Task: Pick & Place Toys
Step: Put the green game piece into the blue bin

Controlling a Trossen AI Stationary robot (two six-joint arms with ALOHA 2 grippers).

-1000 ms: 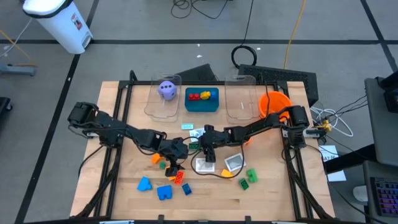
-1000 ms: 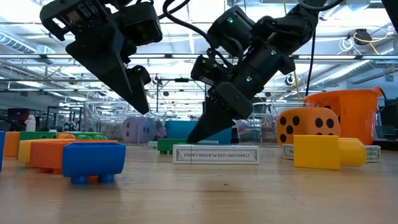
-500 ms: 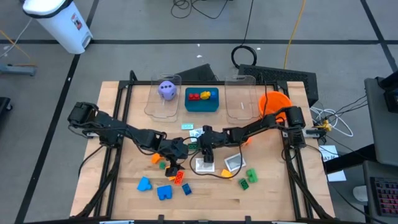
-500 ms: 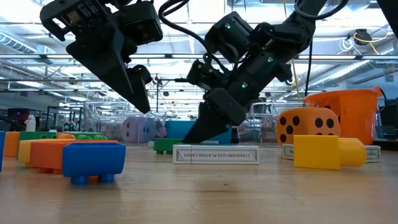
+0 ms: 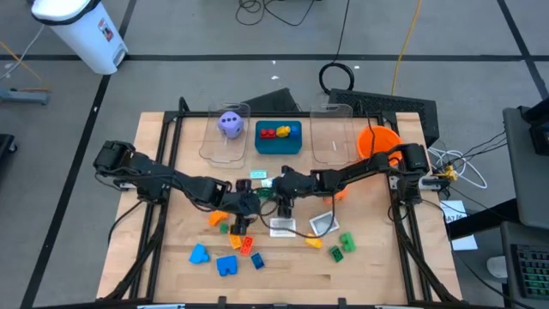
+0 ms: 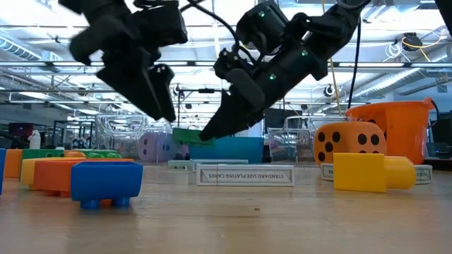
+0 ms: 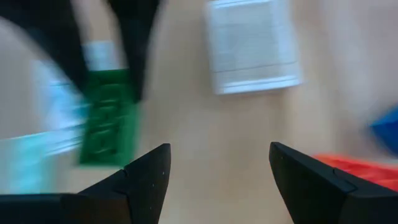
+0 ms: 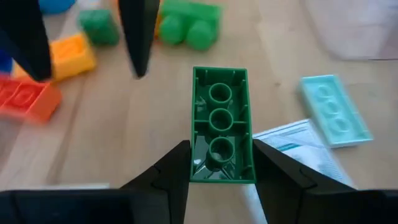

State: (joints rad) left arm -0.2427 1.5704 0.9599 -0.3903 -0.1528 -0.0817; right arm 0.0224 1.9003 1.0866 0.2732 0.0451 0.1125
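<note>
The right tool [image 8: 221, 163] is clenched on a flat green brick [image 8: 221, 124], gripping one end so the plate's hollow underside faces the wrist camera. In the low view the brick [image 6: 188, 135] hangs clear of the worktop [image 6: 282, 219], in front of the teal tray [image 6: 236, 149]. From above, this tool [image 5: 284, 206] is near the worktop's middle, just beside the left tool [image 5: 241, 221]. The left tool [image 7: 217, 168] hovers with its fingers [image 7: 146, 177] spread and nothing between them. A white card box [image 6: 244, 175] lies flat on the worktop under the raised brick's side, with a yellow brick [image 6: 371, 172] and an orange dotted die [image 6: 346, 144] farther along. A blue brick [image 6: 106, 182] and an orange brick [image 6: 53, 174] sit at the other end. A purple die [image 5: 230, 123] rests in a clear bin [image 5: 214, 148].
</note>
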